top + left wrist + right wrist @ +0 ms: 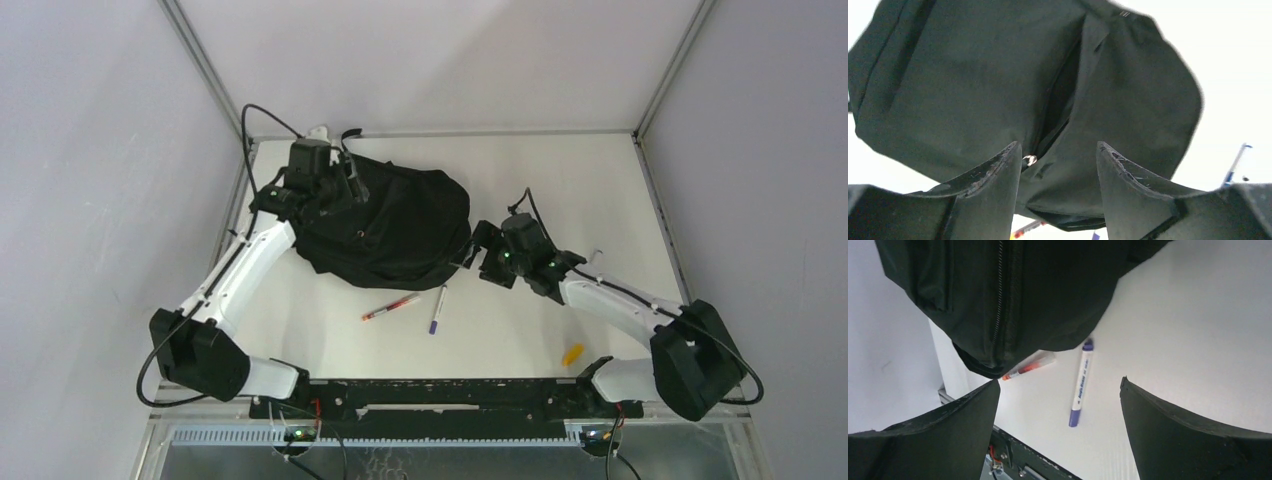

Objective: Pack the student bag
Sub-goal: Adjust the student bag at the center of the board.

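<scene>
Just beyond left end effector (1058,146), student bag (973,75)

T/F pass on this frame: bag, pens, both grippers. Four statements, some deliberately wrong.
1. The red pen and purple pen lie on the table, outside the student bag. True.
2. The right gripper is shut on the purple pen. False: it is open and empty; the pen lies on the table.
3. The left gripper is open at the bag's far left end. True.
4. The yellow object is inside the bag. False: it lies on the table, near the front right.
</scene>
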{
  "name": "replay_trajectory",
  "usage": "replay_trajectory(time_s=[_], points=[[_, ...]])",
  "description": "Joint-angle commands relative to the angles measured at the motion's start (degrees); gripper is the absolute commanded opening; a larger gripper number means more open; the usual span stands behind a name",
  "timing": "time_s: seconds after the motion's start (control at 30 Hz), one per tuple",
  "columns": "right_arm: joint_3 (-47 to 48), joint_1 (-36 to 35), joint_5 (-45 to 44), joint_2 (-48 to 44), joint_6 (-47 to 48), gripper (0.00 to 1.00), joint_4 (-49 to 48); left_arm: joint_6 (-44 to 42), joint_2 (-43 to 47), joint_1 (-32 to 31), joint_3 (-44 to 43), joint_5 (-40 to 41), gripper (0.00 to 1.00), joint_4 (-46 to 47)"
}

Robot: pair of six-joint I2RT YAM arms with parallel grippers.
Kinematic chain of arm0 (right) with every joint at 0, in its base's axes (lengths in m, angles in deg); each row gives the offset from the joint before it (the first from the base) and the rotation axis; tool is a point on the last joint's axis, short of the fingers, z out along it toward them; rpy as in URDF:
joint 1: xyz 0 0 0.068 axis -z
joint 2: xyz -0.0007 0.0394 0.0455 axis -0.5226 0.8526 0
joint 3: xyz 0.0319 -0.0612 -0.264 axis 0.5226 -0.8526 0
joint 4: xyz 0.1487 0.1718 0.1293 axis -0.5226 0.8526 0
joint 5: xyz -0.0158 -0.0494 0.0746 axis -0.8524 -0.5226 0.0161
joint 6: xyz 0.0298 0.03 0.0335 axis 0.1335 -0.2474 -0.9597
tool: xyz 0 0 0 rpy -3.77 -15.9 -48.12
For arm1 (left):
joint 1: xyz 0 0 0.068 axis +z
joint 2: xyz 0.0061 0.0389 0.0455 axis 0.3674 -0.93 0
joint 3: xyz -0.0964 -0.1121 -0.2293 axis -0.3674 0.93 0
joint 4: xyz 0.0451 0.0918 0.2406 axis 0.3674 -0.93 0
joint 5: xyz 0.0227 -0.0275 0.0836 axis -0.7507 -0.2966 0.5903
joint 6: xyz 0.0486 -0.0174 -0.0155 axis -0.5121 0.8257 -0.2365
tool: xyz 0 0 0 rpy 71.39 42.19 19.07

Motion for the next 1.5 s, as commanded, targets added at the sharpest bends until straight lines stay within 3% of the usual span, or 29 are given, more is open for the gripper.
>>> replay_trajectory(time_s=[0.0,0.2,0.3,0.37,0.5,0.6,0.93,0.97,1.03,1.1,1.2,1.33,1.47], points=[[3.8,0.2,2.3,2.3,-3.6,0.98,-11.4,1.7,2.2,0.4,4.0,3.1,0.61,-0.1],[8.1,0.9,1.8,11.0,-8.1,0.98,-15.9,1.5,3.6,0.6,5.7,4.3,0.61,1.6],[12.0,1.2,3.5,17.6,-9.0,0.9,-16.9,1.4,3.0,0.6,5.7,3.2,0.61,1.9],[14.0,1.3,3.6,21.3,-9.2,0.78,-16.8,0.7,2.5,0.6,6.0,2.6,0.6,2.4],[16.7,2.9,2.0,22.6,-8.0,0.29,-15.0,-3.2,0.1,0.5,5.6,-0.6,0.61,2.5],[17.9,5.7,1.0,21.3,-5.1,0.0,-12.3,-5.5,-2.1,-0.4,3.7,-0.7,0.66,0.7],[19.9,15.6,1.5,18.1,10.7,0.0,0.1,-5.4,-5.0,-2.4,1.7,-2.2,0.67,0.7],[20.1,16.0,1.2,18.0,11.7,0.06,1.5,-5.4,-5.2,-2.7,1.5,-2.2,0.67,0.6],[20.3,16.4,0.6,16.3,13.1,0.5,3.3,-5.5,-5.0,-3.3,1.5,-1.6,0.67,0.5],[20.3,16.0,-0.9,13.7,13.9,0.78,5.0,-6.2,-4.2,-4.3,1.9,-0.5,0.67,0.6],[20.3,14.9,-4.9,8.8,14.2,0.93,8.8,-9.4,-1.6,-7.0,3.8,3.3,0.67,0.6],[18.1,13.4,-11.2,-0.1,14.4,0.99,12.8,-12.4,2.7,-12.8,9.5,5.9,0.67,0.5],[12.5,13.6,-12.6,-9.3,13.6,1.0,13.9,-13.0,6.5,-20.2,16.8,14.0,0.67,1.1]])
